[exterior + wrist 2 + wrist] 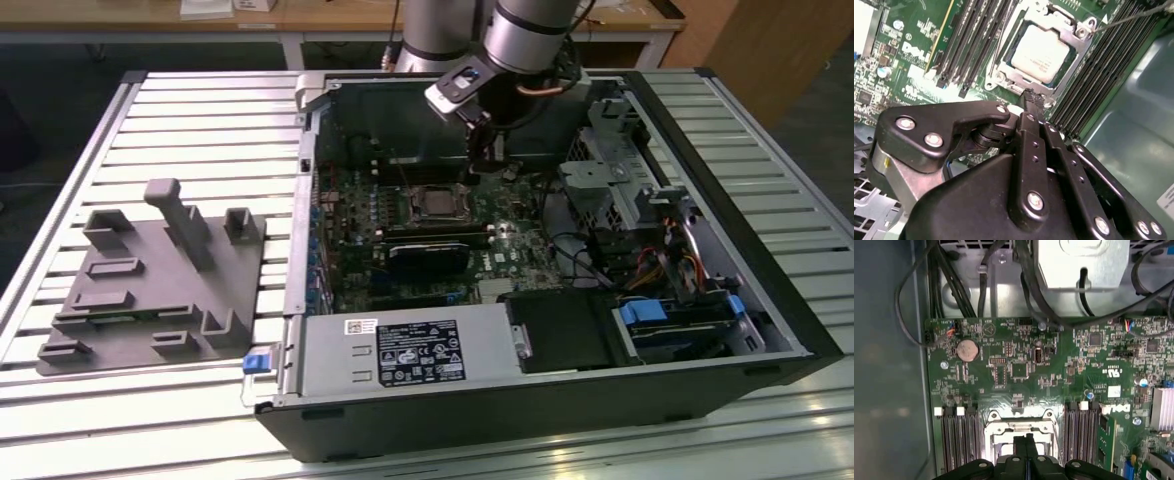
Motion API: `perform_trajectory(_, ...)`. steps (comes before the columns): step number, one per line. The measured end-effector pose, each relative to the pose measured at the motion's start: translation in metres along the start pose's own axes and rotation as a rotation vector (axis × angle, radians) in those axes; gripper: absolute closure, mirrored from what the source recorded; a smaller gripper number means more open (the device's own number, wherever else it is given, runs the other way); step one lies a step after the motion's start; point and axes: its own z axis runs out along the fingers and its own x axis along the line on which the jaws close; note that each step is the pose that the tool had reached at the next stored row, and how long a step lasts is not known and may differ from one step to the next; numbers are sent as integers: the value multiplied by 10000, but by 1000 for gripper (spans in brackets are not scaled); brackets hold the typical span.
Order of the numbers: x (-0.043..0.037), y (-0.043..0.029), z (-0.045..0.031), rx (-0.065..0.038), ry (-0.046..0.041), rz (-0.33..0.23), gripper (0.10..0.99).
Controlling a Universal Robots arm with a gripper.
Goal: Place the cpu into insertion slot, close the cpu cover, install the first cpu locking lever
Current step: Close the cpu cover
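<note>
Grey moulded holder [147, 290] sits on the slatted table [200, 110] at the exterior view's left; further right stands the open computer case [534, 400]. Inside, the chip [1041, 47] lies flat in its socket [416, 204], a pale silvery square with the metal cover frame [1074, 31] lying around it. Your pincer [1033, 97] hangs just beside that frame, fingers pressed together on nothing. Treat the chip as light, stiff and fragile: edges only. The thin wire lever [1134, 15] looks springy; push it near its free end.
</note>
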Motion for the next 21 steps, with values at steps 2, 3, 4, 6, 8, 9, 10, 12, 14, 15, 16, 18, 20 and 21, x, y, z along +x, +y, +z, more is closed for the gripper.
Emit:
perform_trajectory(2, -1, -32, 5, -88, 1, -4, 980)
perform_trajectory(3, -2, -43, 8, -149, 2, -10, 980)
perform_trajectory(4, -2, -54, 11, -218, 3, -16, 980)
perform_trajectory(6, -3, -70, 17, -382, 7, -36, 980)
perform_trajectory(8, -3, -82, 22, -545, 10, -61, 980)
perform_trajectory(9, -3, -89, 24, -611, 11, -74, 980)
perform_trajectory(10, -3, -96, 26, -671, 11, -88, 980)
perform_trajectory(12, -4, -110, 31, -783, 10, -116, 980)
perform_trajectory(14, -4, -124, 36, -889, 11, -149, 980)
perform_trajectory(15, -5, -131, 38, -934, 11, -167, 980)
perform_trajectory(16, -5, -137, 40, -976, 9, -186, 980)
perform_trajectory(18, -5, -148, 45, -1066, 8, -229, 980)
perform_trajectory(20, -6, -155, 49, -1158, 4, -286, 980)
perform_trajectory(21, -6, -160, 52, -1200, 3, -320, 980)
